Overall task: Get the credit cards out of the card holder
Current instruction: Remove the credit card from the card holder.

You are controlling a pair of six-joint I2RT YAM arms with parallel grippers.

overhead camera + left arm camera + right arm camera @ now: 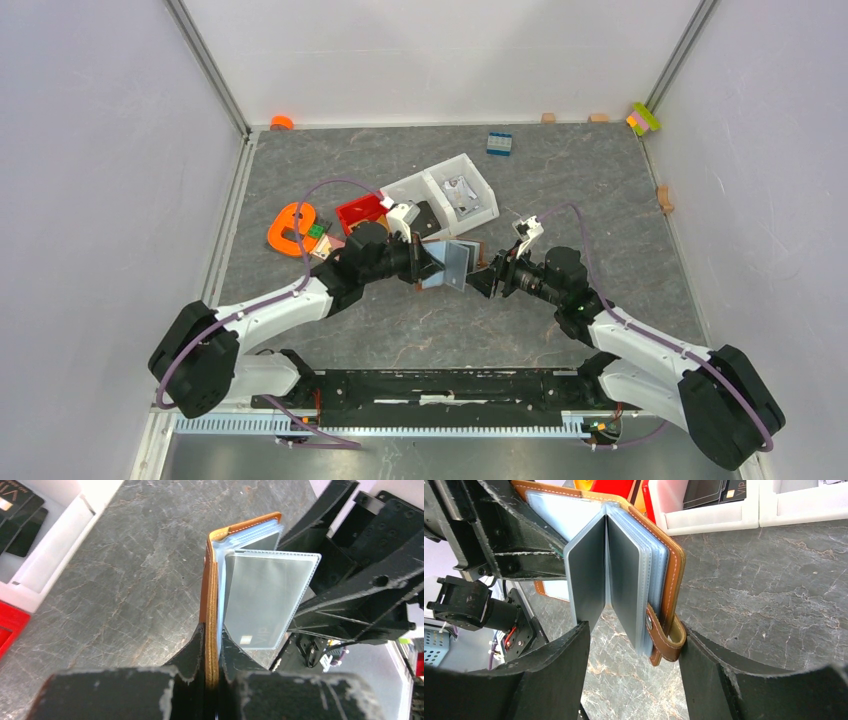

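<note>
You are partway through this job: the holder is open and presented, and some cards have already been drawn from it. Your left gripper [212, 636] is clamped tight on one brown cover of the card holder [207, 587], holding it on edge, up off the table [125, 580], about mid-table and between the two arms. The clear sleeves [644, 575] fan out from the spine. A silvery card [262, 597] sits fully seated in the outermost sleeve, with nothing sticking out past the plastic edge. More pale leaves lie behind it; you cannot tell whether each holds a card, and no orange-tan card can be told apart from the cover. Your right gripper [634, 632] has its jaws wide apart, straddling the end of the holder nearest it, with the strap tab [668, 642] just beside one finger and the fanned sleeves in the gap; it grips nothing. Whether that finger touches the strap is unclear. A few dark cards [709, 491] lie in the white bin [709, 522] behind, and their VIP print and pale square match the card still in this holder. So, by my reading, the rest of the extraction is left: pinch a card's edge, slide it out of its sleeve, set it down, then do the same for the other.
</note>
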